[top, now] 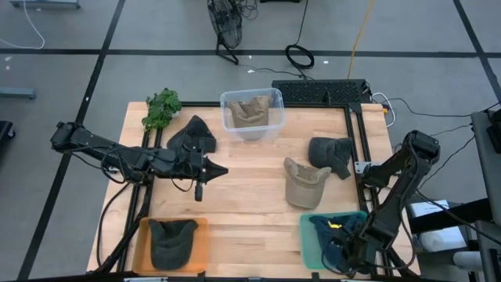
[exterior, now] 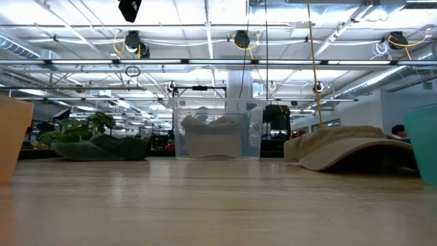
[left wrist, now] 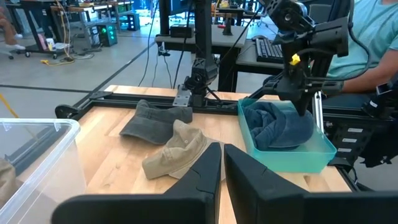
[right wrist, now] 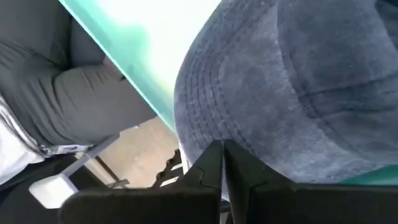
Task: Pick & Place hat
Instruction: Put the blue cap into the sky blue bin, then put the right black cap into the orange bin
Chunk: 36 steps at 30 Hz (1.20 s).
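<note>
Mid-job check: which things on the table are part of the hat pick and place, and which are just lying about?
Job:
tan cloth cap
dark grey cap
black cap
blue cap in teal bin
grey cap in orange tray
clear plastic bin
left tool

Lying about:
green leafy plant
black keyboard

Ahead of the nearly closed left gripper (left wrist: 222,163) lies a tan cloth cap (left wrist: 176,151); beyond it, a grey cap (left wrist: 155,119).
</note>
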Each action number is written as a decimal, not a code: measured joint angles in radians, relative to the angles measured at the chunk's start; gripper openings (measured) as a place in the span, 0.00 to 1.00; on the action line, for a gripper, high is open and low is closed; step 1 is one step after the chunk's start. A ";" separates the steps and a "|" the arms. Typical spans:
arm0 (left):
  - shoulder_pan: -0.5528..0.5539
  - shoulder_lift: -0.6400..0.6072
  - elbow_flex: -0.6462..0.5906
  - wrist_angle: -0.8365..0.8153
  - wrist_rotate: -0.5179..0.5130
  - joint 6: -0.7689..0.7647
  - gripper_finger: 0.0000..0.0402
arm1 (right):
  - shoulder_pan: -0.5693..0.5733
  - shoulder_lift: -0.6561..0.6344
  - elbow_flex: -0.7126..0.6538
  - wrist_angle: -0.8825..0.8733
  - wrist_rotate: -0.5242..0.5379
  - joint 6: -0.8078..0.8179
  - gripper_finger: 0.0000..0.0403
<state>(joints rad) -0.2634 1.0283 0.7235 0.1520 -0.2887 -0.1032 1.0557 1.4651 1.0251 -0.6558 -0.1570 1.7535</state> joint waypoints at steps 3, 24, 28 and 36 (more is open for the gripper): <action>0.000 0.000 0.000 0.001 0.000 0.000 0.06 | 0.000 0.000 -0.028 0.002 0.000 0.000 0.00; 0.000 0.000 0.000 0.001 0.000 0.003 0.06 | 0.000 0.003 -0.169 0.278 -0.001 0.014 0.00; 0.000 0.000 0.000 0.001 -0.001 0.003 0.06 | 0.000 0.003 -0.159 0.280 0.009 0.014 0.00; 0.000 0.000 0.000 0.003 -0.001 0.002 0.06 | 0.000 -0.025 -0.104 0.275 0.026 -0.023 0.00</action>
<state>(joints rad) -0.2634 1.0283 0.7235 0.1554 -0.2893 -0.1009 1.0557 1.4405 0.9215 -0.3806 -0.1313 1.7304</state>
